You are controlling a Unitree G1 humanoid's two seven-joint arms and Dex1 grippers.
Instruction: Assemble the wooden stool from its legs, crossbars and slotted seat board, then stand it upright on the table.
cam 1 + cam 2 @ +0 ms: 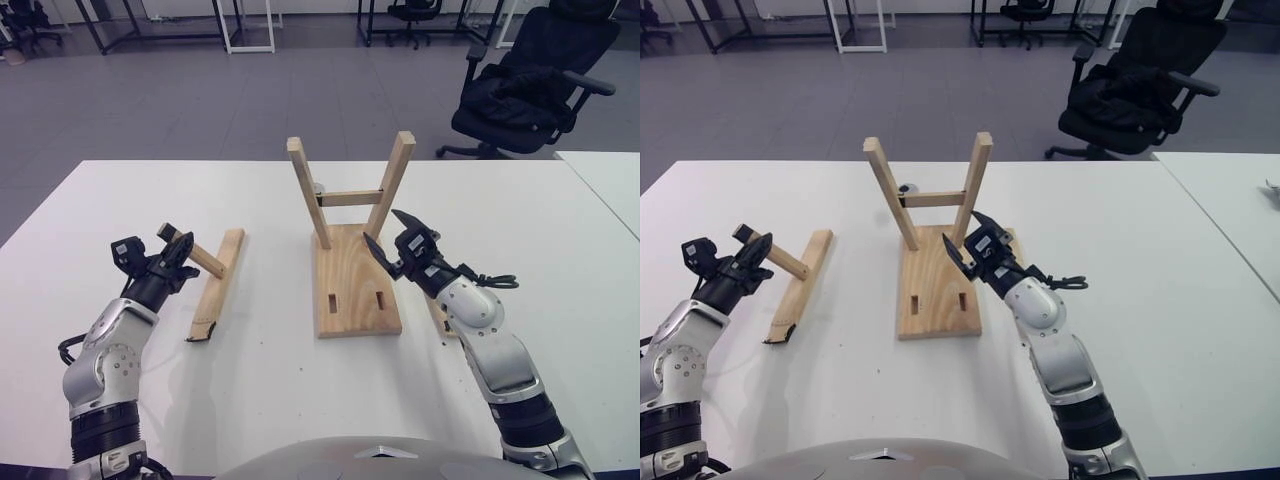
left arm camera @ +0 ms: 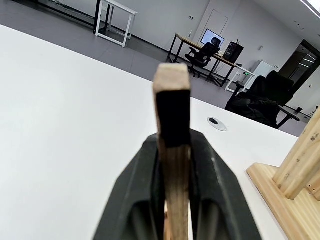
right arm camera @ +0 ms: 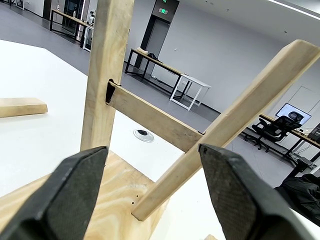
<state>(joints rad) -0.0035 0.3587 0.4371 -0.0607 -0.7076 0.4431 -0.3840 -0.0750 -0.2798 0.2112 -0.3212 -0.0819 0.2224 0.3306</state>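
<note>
The slotted seat board [image 1: 352, 290] lies flat mid-table. Two legs [image 1: 308, 195] stand in its far end, splayed and joined by a crossbar [image 1: 350, 198]. My right gripper [image 1: 382, 228] is open just in front of the right-hand leg's foot, over the board; in the right wrist view its fingers [image 3: 70, 197] frame both legs [image 3: 107, 75] without touching. To the left a second leg [image 1: 220, 282] lies on the table with a crossbar [image 1: 207, 262] sticking out. My left gripper [image 1: 176, 256] is shut on that crossbar near its far end.
Two open slots [image 1: 332, 300] show in the board's near end. A loose wooden piece [image 1: 437, 315] lies partly under my right forearm. A cable grommet [image 2: 217, 123] sits in the table behind the legs. A black office chair [image 1: 530, 80] and another table [image 1: 610, 180] stand to the right.
</note>
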